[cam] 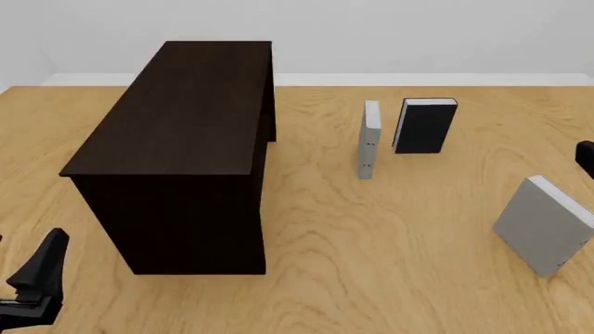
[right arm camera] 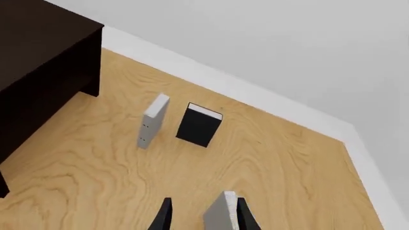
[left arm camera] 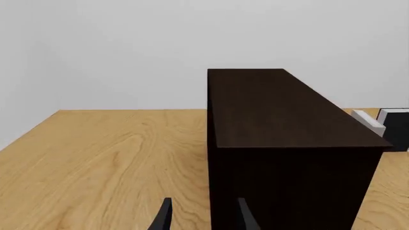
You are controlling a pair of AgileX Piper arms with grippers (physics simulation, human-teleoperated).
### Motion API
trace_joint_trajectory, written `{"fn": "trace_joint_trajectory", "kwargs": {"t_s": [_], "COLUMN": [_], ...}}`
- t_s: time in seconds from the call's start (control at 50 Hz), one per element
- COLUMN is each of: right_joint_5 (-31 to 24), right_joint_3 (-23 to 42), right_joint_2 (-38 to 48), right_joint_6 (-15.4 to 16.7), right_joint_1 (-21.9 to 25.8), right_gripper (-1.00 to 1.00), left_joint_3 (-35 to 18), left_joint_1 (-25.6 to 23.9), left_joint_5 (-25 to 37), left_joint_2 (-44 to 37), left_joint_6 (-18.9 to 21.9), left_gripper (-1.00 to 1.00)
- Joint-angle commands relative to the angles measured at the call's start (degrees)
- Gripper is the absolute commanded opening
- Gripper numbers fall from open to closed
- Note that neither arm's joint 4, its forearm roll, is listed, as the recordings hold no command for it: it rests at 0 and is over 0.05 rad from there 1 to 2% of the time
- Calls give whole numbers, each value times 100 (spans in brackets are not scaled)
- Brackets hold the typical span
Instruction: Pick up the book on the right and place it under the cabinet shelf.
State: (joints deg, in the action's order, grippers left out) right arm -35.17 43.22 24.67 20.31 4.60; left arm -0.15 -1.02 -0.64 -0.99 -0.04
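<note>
The book (cam: 543, 226) is light grey and nearly square, and it stands tilted on the table at the right. In the right wrist view the book (right arm camera: 221, 211) shows edge-on between the fingers of my right gripper (right arm camera: 204, 218). That gripper is open and not touching it. Only a dark tip of the right gripper (cam: 585, 156) shows at the front view's right edge. The dark-brown cabinet shelf (cam: 186, 111) fills the left side. My left gripper (cam: 37, 275) is open and holds nothing, low beside the near end of the cabinet shelf (left arm camera: 281, 115).
A narrow grey-white book (cam: 369, 139) stands edge-on in the middle, with a black-covered book (cam: 425, 125) upright just to its right. Both also show in the right wrist view, the narrow book (right arm camera: 152, 120) and the black book (right arm camera: 199, 123). A white wall runs behind the wooden table (cam: 371, 243).
</note>
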Motion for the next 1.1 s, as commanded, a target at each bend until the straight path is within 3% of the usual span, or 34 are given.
{"fn": "trace_joint_trajectory", "kwargs": {"t_s": [0.02, 0.24, 0.26, 0.6, 0.68, 0.92, 1.04, 1.1], "right_joint_5": [-430, -547, -481, -272, -174, 201, 454, 466], "right_joint_3": [512, 644, 589, 181, 61, -222, -378, -333], "right_joint_2": [450, 963, 990, 1495, 1747, 2282, 2522, 2593], "right_joint_6": [332, 579, 737, 1058, 1272, 1267, 1565, 1542], "right_joint_1": [-220, -545, -670, -948, -1085, -1184, -1438, -1454], "right_gripper": [100, 100, 100, 100, 100, 100, 100, 100], "left_joint_3": [-1, -5, -3, -8, -10, -2, 4, 2], "left_joint_1": [-8, -7, -8, -8, -8, -8, -8, -8], "left_joint_5": [9, 22, 22, -20, -18, -30, -23, -18], "left_joint_2": [10, 20, 22, -25, -25, -30, -16, -14], "left_joint_6": [0, 0, 0, 1, 1, 2, 3, 2], "left_gripper": [100, 100, 100, 100, 100, 100, 100, 100]}}
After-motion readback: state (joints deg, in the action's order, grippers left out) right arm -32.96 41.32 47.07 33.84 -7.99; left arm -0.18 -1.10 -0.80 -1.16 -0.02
